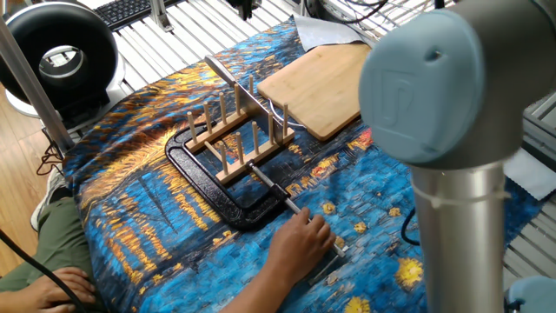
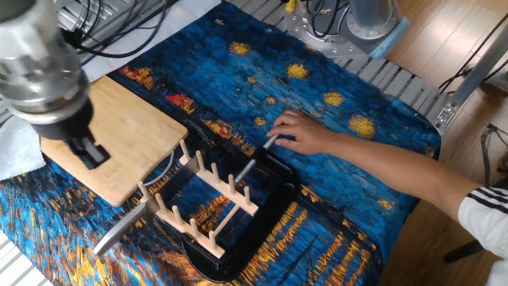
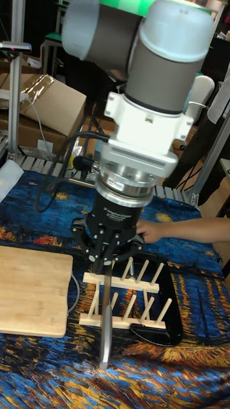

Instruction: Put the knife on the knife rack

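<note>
The knife [image 1: 233,80] stands on edge between the pegs of the light-wood knife rack [image 1: 256,154], with its long end sticking out past the rack's far-left side. In the other fixed view the knife [image 2: 119,230] juts from the rack [image 2: 190,230] toward the lower left. My gripper [image 2: 90,153] hangs apart from it, above the cutting board, and holds nothing. It shows only at the top edge of one fixed view [image 1: 246,7]. In the tall view the gripper [image 3: 105,255] overlaps the knife's [image 3: 106,319] upper end and the rack [image 3: 137,283].
A black clamp [image 1: 208,187] grips the rack's base, and a person's hand [image 1: 304,236] holds its steel rod. A bamboo cutting board [image 1: 321,87] lies just behind the rack. My grey arm [image 1: 434,104] fills the right of one fixed view.
</note>
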{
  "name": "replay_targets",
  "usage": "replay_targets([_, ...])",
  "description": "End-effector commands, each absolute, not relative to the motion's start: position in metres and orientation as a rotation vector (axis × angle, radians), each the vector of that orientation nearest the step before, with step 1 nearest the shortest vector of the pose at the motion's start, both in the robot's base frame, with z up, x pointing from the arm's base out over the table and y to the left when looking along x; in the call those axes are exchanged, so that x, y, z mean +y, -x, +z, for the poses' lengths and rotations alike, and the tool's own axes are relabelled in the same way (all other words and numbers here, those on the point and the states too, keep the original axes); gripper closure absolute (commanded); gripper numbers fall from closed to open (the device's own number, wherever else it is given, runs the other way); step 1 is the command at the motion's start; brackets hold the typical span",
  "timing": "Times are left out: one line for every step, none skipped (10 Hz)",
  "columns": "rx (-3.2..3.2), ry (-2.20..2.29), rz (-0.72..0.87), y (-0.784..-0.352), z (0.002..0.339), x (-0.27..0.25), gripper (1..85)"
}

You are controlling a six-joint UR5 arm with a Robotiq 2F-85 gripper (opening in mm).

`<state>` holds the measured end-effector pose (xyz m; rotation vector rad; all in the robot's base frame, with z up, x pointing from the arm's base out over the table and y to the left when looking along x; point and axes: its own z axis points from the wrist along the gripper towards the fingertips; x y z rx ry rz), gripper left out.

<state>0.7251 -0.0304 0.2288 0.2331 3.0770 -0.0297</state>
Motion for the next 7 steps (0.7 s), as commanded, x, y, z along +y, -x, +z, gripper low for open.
replay_targets([3.066, -0.327, 0.028, -0.726, 0.231, -0.039, 76.3])
replay_targets([3.069, -0.351, 0.025, -0.722, 0.233, -0.039, 76.7])
replay_targets([3.068, -0.363, 0.025, -0.721, 0.234, -0.038, 79.3])
replay_targets([3.083, -0.367, 0.023, -0.716, 0.233, -0.038, 81.0])
replay_targets([3.084, -0.372, 0.027, -0.715, 0.230, -0.035, 81.3])
replay_targets([3.086, -0.367, 0.007, -0.714, 0.229, -0.036, 83.3])
replay_targets([3.092, -0.353, -0.005, -0.714, 0.228, -0.037, 83.7])
